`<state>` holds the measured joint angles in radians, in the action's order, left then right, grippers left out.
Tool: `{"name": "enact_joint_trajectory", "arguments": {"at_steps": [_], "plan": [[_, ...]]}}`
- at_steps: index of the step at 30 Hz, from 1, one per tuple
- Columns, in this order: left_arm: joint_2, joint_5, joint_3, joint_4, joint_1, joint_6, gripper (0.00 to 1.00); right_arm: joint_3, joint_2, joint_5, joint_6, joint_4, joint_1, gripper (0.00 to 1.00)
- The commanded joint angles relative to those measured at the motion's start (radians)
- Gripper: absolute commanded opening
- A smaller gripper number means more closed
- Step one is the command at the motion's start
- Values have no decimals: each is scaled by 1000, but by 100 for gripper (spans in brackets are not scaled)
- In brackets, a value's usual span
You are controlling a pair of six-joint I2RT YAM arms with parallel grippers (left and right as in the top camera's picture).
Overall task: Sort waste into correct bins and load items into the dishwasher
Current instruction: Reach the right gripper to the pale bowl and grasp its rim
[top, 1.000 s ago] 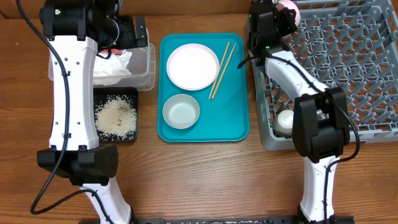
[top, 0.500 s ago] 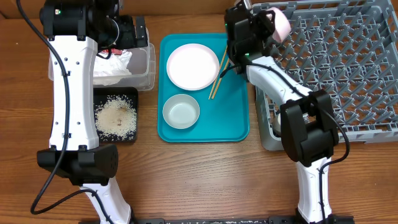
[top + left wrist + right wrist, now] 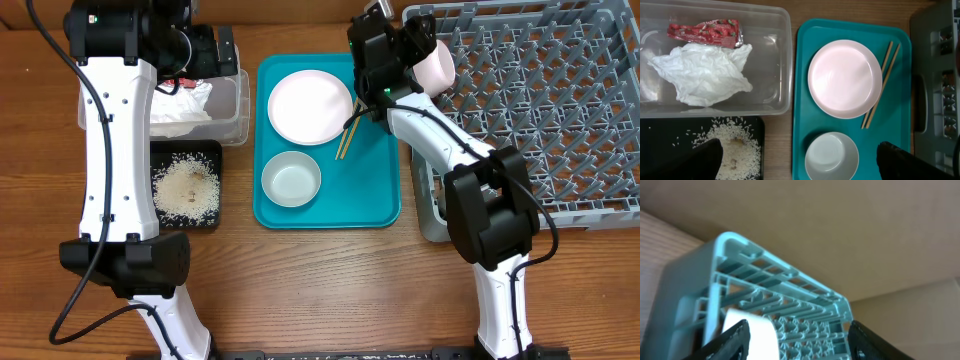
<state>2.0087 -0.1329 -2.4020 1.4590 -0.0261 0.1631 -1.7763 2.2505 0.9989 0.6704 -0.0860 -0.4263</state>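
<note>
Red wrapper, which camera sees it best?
The left wrist view: the red wrapper lies in full sight in the clear tub. In the overhead view the left arm hides nearly all of it. The right wrist view misses it.

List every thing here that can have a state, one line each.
left hand: open, empty
right hand: open, by the pale bowl
pale bowl: at dish rack's far left corner, not gripped
clear tub: holds red wrapper and crumpled napkin
black tray: holds loose rice
plate: empty, on teal tray
small bowl: upright, empty, on teal tray
chopsticks: side by side on teal tray
</note>
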Motion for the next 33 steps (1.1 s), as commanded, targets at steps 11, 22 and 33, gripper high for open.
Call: {"name": "enact_joint_trajectory", "arguments": {"at_steps": [11,22,33], "plan": [[11,10,-8,-1,-7,17,100,-277,-198,-1359,-653,-863,-10,100],[11,10,-8,-1,-7,17,100,-34,-162,-1529,-937,-868,-56,77],[11,10,-8,-1,-7,17,100,248,-162,-1306,-1262,-696,-118,46]]}}
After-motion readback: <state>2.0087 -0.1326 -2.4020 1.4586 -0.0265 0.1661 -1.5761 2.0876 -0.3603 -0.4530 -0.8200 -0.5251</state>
